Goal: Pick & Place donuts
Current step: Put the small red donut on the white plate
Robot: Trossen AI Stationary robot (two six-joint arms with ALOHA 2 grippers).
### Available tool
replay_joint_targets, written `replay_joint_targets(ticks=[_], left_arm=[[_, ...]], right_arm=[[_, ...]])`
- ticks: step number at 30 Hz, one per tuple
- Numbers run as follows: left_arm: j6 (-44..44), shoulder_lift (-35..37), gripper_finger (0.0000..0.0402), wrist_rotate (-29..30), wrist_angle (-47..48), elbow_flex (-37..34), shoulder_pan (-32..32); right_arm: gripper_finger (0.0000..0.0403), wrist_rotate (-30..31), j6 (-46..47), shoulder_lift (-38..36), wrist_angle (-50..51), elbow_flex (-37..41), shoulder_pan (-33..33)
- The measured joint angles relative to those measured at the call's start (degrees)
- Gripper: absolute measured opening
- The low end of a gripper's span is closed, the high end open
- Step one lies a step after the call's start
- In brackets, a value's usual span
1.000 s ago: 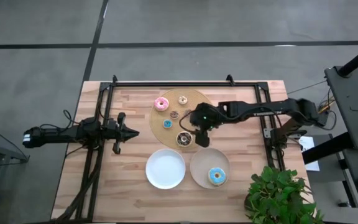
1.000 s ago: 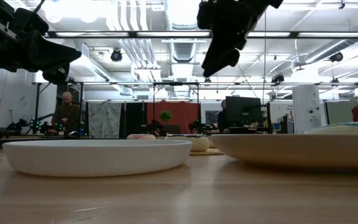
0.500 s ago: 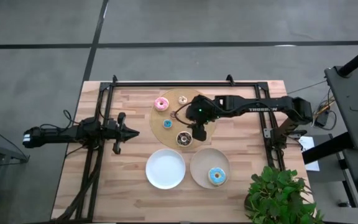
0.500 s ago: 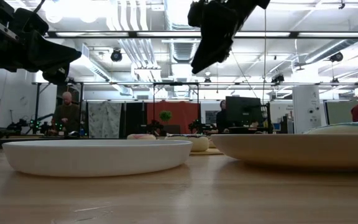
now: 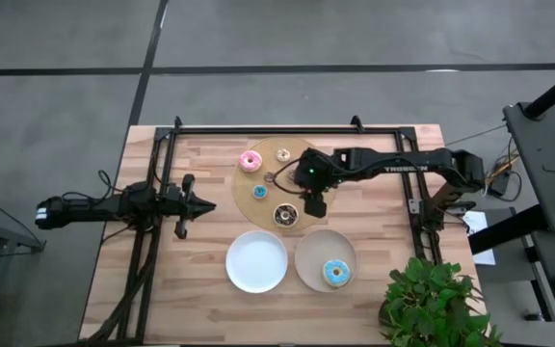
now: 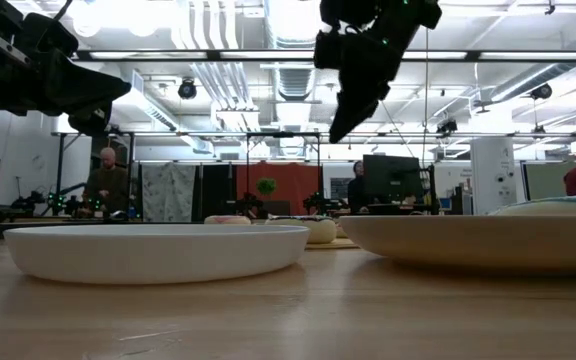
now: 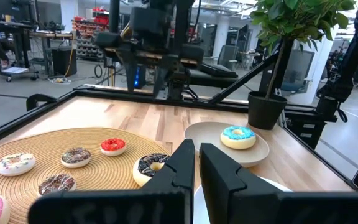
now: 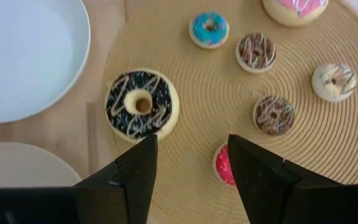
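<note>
Donuts, eight, all small toy rings. Seven sit on the round tan woven board (image 5: 277, 178) at the far middle of the surface (image 5: 200, 280). The eighth, the light blue donut (image 5: 335, 273) with sprinkles, lies in the right-hand plate (image 5: 308, 253), the one nearer the plant (image 5: 430, 301).

On the board:
- pink donut (image 8: 294, 7), larger, white drizzle, at the far left edge of the board in the high view
- dark chocolate donut (image 8: 142, 106), larger, cream base with dark sprinkled icing, at the board's near edge, closest to the plates
- tiny blue donut (image 8: 209, 29), between the pink and the chocolate one
- tiny tan donut (image 8: 333, 81), pale icing with dark stripes
- two tiny brown donuts, one (image 8: 257, 51) just beside the blue, the other (image 8: 273, 114) nearer the board's middle
- tiny red donut (image 8: 222, 167), half hidden by a finger in the right wrist view

Right gripper (image 5: 314, 205) hangs above the board's right side, pointing down, jaws partly apart and holding nothing; the red donut lies directly under it, and the chocolate donut sits just beside.

Left gripper (image 5: 203, 205) waits over the left part of the surface, well apart from the board, jaws closed on nothing.

White plate (image 5: 255, 260), on the left of the pair, sits close to the right-hand plate.
</note>
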State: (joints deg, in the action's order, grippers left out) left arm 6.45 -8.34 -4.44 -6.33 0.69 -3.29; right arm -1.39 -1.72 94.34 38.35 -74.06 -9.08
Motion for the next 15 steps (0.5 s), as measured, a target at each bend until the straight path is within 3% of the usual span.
replay_joint_targets(ticks=[15], left_arm=[[0.01, -0.02, 0.0000, -0.01, 0.00, 0.00, 0.00]], right_arm=[[0.0190, 0.02, 0.26, -7.14, -9.12, 12.39, -1.70]])
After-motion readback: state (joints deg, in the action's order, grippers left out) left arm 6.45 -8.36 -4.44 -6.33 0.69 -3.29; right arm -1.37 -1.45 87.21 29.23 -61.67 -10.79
